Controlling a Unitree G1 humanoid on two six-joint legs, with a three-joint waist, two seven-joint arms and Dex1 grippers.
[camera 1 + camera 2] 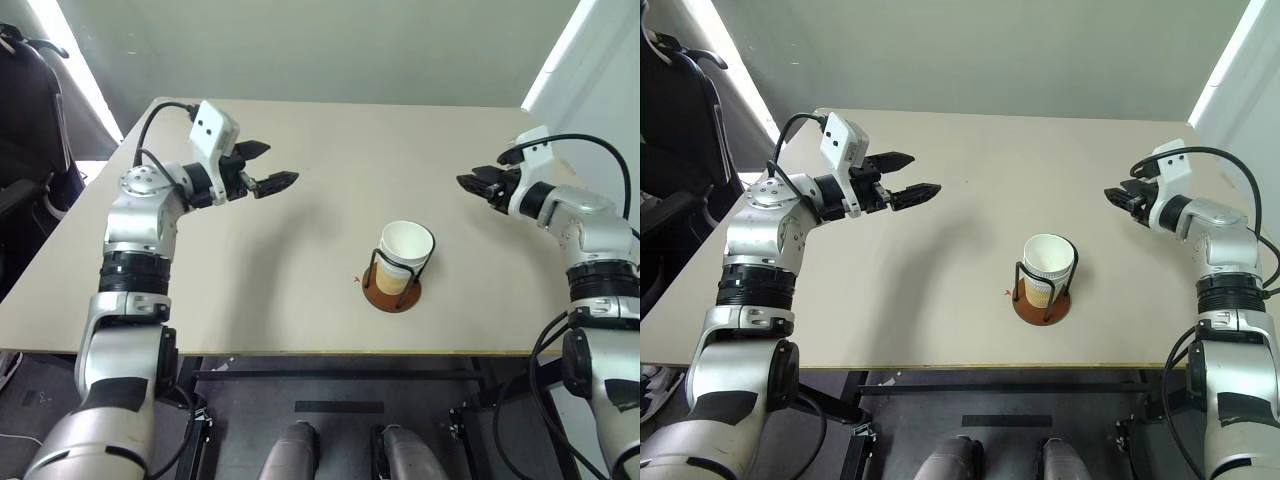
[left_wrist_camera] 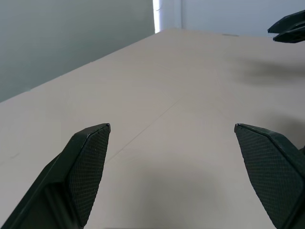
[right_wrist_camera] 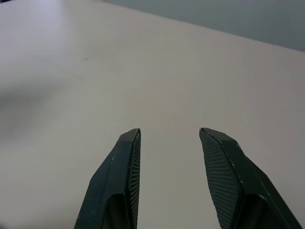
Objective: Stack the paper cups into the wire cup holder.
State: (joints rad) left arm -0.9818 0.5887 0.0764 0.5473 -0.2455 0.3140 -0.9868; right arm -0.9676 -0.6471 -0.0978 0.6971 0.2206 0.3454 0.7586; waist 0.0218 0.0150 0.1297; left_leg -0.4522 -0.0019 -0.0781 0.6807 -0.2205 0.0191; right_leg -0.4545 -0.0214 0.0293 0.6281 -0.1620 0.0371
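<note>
Cups (image 1: 406, 250) sit nested in the wire holder (image 1: 392, 285); both grippers' fingers (image 2: 88, 157) gape empty, the left (image 1: 270, 165) wider than the right (image 1: 478, 182).

A plain lab or test room: a bare beige table (image 1: 300, 280) against grey walls (image 1: 330, 50).

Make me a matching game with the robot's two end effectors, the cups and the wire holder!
Things:
1. left end effector
2. right end effector
3. paper cups
4. wire cup holder

States:
A. stacked inside the black wire frame
B. empty, fingers wide apart
C. stands on the table on a reddish-brown disc
D. empty, fingers closer together

Pairs: 1-B, 2-D, 3-A, 4-C
</note>
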